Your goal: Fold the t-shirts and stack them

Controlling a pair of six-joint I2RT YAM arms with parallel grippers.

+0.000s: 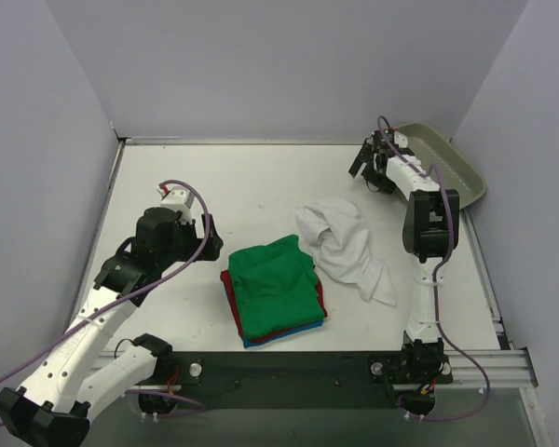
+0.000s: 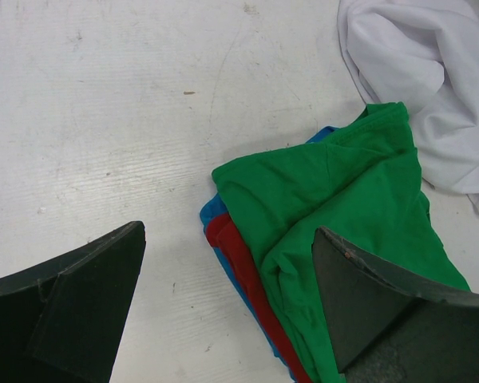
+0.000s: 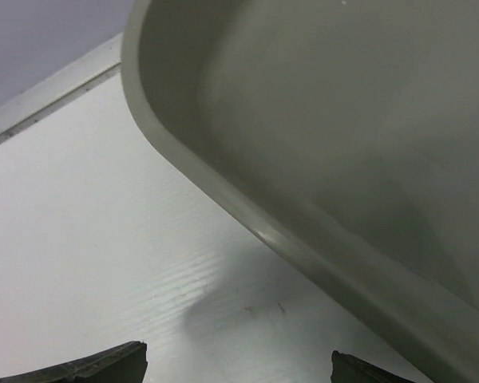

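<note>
A folded stack of t-shirts lies at the table's middle front: green t-shirt (image 1: 278,284) (image 2: 343,199) on top, a red t-shirt (image 2: 238,254) and a blue t-shirt (image 2: 211,217) showing at the edges below. Right of the stack, a crumpled white t-shirt (image 1: 347,244) (image 2: 419,76) lies loose, touching the green one's far corner. My left gripper (image 1: 213,240) (image 2: 231,307) hovers open just left of the stack, holding nothing. At the far right my right gripper (image 1: 368,171) (image 3: 235,375) stands open and empty beside the tray's left rim.
A grey-beige plastic tray (image 1: 461,168) (image 3: 303,235) sits in the back right corner, partly over the table's edge. Purple-white walls enclose the table at the back and sides. A metal rail (image 1: 484,365) with the arm bases runs along the front.
</note>
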